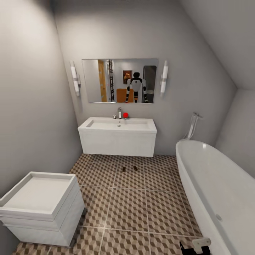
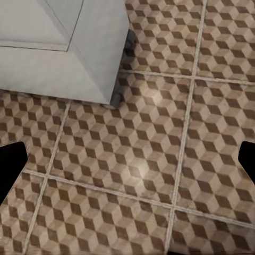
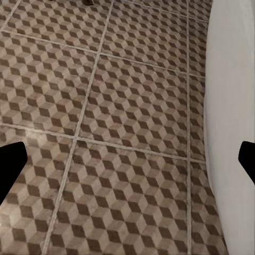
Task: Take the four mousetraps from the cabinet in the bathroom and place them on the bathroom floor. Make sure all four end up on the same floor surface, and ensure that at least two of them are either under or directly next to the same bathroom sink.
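Note:
Two mousetraps (image 1: 124, 169) (image 1: 135, 168) lie as small dark brown plates side by side on the bathroom floor (image 1: 131, 209), just in front of the sink (image 1: 118, 124). The sink is a white basin with a chrome tap on a wall-hung white vanity. My left gripper (image 2: 127, 170) hangs open over bare cube-pattern tiles near the cabinet's corner. Beside the bathtub wall, my right gripper (image 3: 127, 164) is open too, with only floor between its fingers. A dark speck (image 3: 88, 1) at the far edge of the right wrist view may be a mousetrap. The cabinet is in view at the near left.
A white square cabinet (image 1: 39, 205) stands at the near left. A long white bathtub (image 1: 219, 198) runs along the right. A mirror (image 1: 119, 80) over the sink reflects the robot. A red object (image 1: 125, 114) sits by the tap. Part of my right arm (image 1: 199, 245) shows at the bottom edge.

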Tool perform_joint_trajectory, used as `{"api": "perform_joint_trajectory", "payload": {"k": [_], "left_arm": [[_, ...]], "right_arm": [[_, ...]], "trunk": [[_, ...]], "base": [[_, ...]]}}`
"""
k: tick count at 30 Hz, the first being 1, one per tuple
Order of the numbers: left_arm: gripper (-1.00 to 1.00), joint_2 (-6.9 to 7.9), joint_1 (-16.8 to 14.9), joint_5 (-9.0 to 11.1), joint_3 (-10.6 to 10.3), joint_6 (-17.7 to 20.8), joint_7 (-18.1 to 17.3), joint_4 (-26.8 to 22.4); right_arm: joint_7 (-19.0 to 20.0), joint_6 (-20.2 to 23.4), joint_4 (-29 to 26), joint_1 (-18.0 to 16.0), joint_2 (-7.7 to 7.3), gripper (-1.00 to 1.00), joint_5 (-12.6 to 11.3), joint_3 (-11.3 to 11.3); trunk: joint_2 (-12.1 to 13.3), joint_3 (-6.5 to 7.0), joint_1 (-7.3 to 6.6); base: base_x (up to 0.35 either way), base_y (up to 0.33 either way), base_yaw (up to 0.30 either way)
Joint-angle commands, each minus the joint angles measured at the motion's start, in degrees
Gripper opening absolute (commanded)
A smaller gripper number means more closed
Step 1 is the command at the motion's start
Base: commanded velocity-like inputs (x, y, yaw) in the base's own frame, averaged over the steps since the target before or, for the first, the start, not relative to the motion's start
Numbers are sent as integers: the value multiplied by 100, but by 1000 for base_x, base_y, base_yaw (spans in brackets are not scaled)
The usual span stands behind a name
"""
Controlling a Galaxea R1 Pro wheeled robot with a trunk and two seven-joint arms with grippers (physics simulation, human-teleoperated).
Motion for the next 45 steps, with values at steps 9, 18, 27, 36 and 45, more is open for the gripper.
{"api": "perform_joint_trajectory", "payload": {"k": [9,18,27,36,45], "left_arm": [[100,-4,-9,1,-46,-20,25,17],[100,-10,-9,1,-46,-20,25,17],[100,-13,-9,1,-46,-20,25,17],[100,-13,-9,1,-46,-18,25,17],[100,-13,-9,1,-46,-13,25,17]], "right_arm": [[-4,-16,2,-4,0,100,-53,51],[-7,-16,1,-3,0,100,-53,51],[-4,-16,3,-2,0,100,-53,51],[-8,-16,3,-4,0,100,-53,49],[-9,-16,2,-4,0,100,-53,51]], "trunk": [[-13,-43,3],[-13,-74,3],[-13,-105,3],[-13,-134,3],[-13,-160,3]], "base": [[-17,0,239],[-1,0,251],[0,0,252],[0,0,252],[0,0,252]]}}
